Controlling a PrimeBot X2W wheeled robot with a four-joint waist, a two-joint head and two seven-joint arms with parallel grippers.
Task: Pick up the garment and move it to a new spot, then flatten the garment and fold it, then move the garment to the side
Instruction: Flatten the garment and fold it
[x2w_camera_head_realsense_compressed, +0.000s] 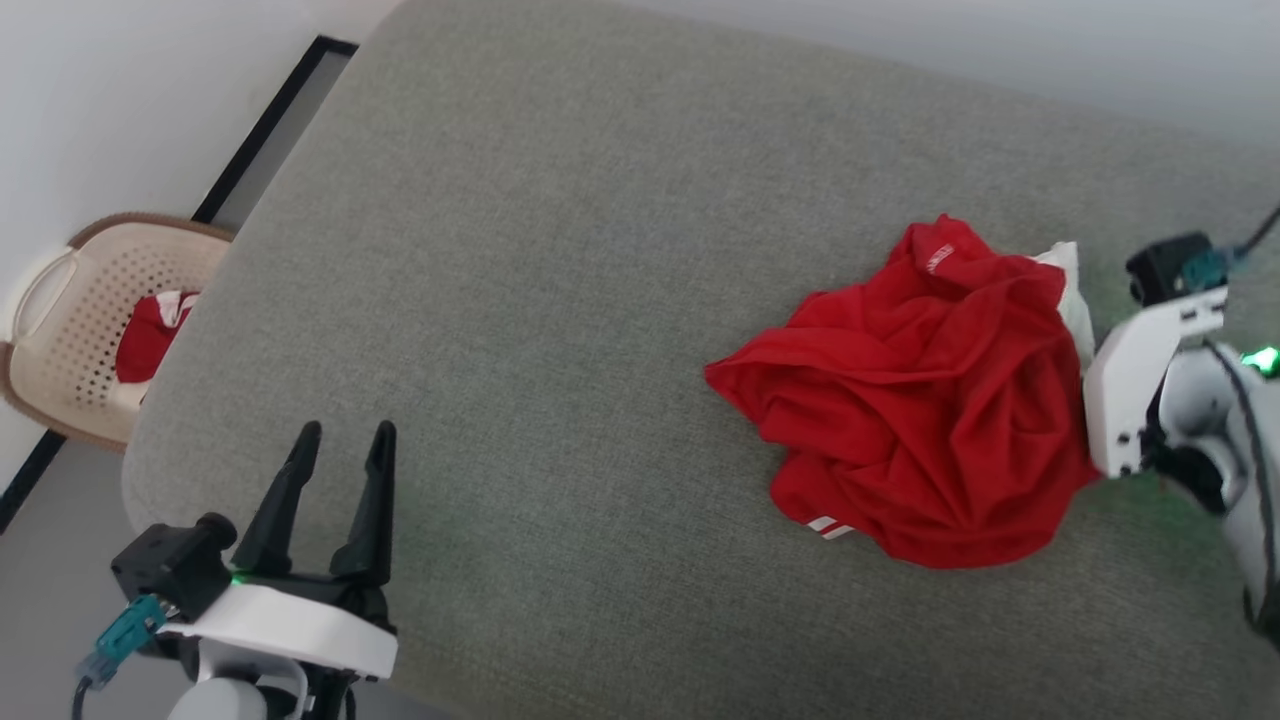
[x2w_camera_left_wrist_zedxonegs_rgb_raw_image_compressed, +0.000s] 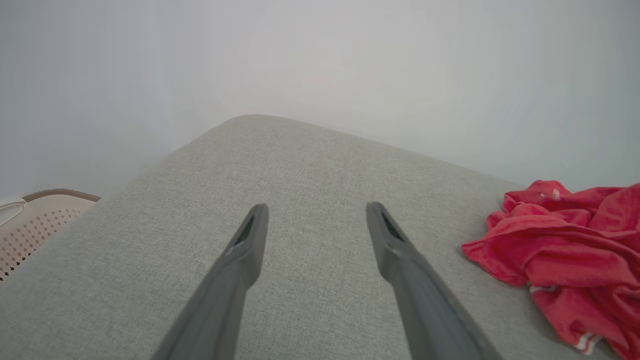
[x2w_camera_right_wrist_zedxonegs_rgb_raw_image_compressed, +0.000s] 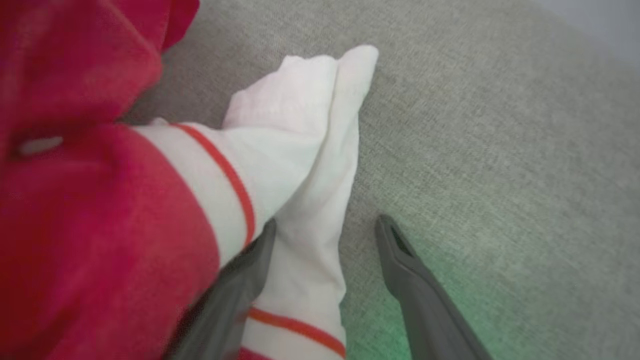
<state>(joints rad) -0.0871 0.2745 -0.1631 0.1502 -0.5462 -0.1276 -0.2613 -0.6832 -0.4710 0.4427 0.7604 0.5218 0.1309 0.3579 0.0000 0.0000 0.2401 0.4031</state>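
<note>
Garment (x2w_camera_head_realsense_compressed: 920, 400) crumpled on grey cushion (x2w_camera_head_realsense_compressed: 560, 250), white print (x2w_camera_head_realsense_compressed: 940, 258) unreadable, left fingers (x2w_camera_head_realsense_compressed: 372, 500) spread, empty, right fingers (x2w_camera_right_wrist_zedxonegs_rgb_raw_image_compressed: 412, 280) spread astride sleeve (x2w_camera_right_wrist_zedxonegs_rgb_raw_image_compressed: 300, 165)

On the cushion (x2w_camera_head_realsense_compressed: 560, 250), toward its right: shirt (x2w_camera_head_realsense_compressed: 920, 400). Beyond the left edge, lower down: basket (x2w_camera_head_realsense_compressed: 90, 290), cloth (x2w_camera_head_realsense_compressed: 145, 340) inside.

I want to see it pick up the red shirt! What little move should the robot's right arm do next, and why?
Probably shut the right jaws. They stand open with the white sleeve end of the shirt lying between them, so a pinch there should likely grip it for lifting off the cushion.
</note>
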